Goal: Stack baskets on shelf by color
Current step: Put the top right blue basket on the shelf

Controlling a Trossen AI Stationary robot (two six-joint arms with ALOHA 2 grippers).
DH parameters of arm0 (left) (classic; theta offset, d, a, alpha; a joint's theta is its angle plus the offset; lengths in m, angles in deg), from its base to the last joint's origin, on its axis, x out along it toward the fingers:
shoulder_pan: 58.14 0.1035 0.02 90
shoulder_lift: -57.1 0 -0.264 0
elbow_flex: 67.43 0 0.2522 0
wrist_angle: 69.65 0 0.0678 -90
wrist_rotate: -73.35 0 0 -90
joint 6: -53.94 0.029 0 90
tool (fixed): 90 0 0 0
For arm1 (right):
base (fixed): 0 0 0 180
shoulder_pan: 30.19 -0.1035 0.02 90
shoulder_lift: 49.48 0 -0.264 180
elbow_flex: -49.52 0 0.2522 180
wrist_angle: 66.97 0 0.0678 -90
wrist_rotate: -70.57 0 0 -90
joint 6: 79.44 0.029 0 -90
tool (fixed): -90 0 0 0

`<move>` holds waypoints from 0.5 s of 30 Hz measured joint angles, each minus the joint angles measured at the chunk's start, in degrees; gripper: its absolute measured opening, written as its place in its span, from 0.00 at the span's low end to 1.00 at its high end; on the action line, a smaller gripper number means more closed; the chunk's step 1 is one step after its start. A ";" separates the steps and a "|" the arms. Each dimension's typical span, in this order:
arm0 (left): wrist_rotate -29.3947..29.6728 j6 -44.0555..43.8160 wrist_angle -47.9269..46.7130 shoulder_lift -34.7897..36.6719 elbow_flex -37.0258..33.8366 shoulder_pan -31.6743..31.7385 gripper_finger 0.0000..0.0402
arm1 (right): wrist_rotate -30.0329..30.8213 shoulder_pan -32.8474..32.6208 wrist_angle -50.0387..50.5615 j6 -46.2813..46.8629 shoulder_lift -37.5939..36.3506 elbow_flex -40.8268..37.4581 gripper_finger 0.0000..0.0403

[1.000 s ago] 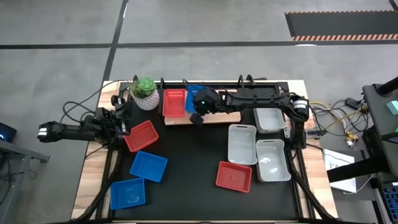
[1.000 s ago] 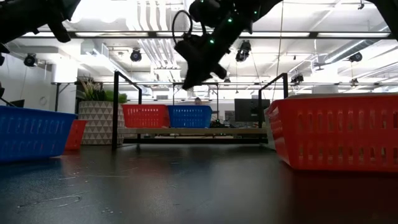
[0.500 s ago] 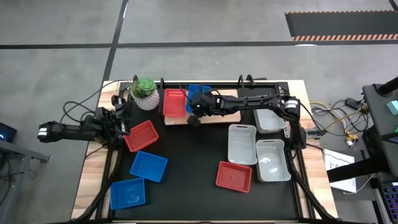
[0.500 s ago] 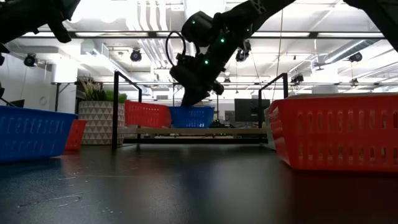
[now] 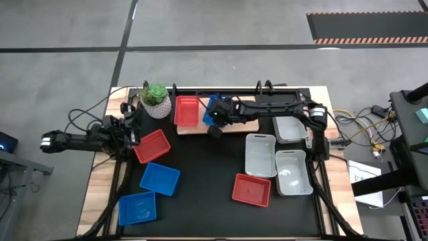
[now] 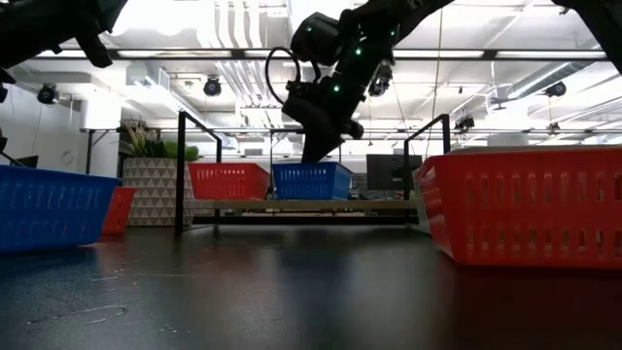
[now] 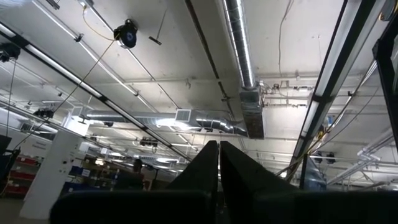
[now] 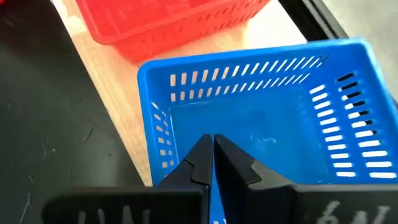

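Blue basket [image 8: 261, 118] on shelf [image 8: 118, 124]; right gripper [image 8: 211, 152] closed above it.

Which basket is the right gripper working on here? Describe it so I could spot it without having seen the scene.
Find the flat light-wood shelf board along the far edge of the black tabletop. Two perforated plastic baskets sit on it side by side, next to the white plant pot. The one meant is the blue basket, beside the red basket; the shut right gripper is at its near wall.
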 joint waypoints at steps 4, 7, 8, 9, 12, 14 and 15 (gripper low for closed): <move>0.01 0.00 -0.01 0.01 0.00 -0.01 0.00 | 0.02 0.00 5.59 -0.97 -0.81 2.37 0.02; 0.02 0.02 -0.02 -0.01 0.00 0.00 0.00 | 0.02 0.00 12.26 -1.06 -1.45 5.54 0.02; 0.06 0.02 -0.03 -0.01 0.00 0.00 0.00 | 0.01 0.00 15.17 -1.11 -1.73 6.79 0.02; 0.06 0.02 -0.05 -0.01 0.00 0.00 0.00 | 0.01 0.00 18.53 -1.30 -1.94 8.12 0.02; 0.09 0.02 -0.07 -0.01 -0.02 0.00 0.00 | 0.03 0.38 29.36 -1.53 -2.14 12.12 0.02; 0.09 0.05 -0.07 -0.01 -0.02 0.00 0.00 | -0.02 1.44 34.70 -0.97 -2.17 13.47 0.02; 0.09 0.15 -0.10 -0.01 -0.02 0.00 0.00 | -0.02 2.25 35.85 -0.65 -2.17 13.55 0.02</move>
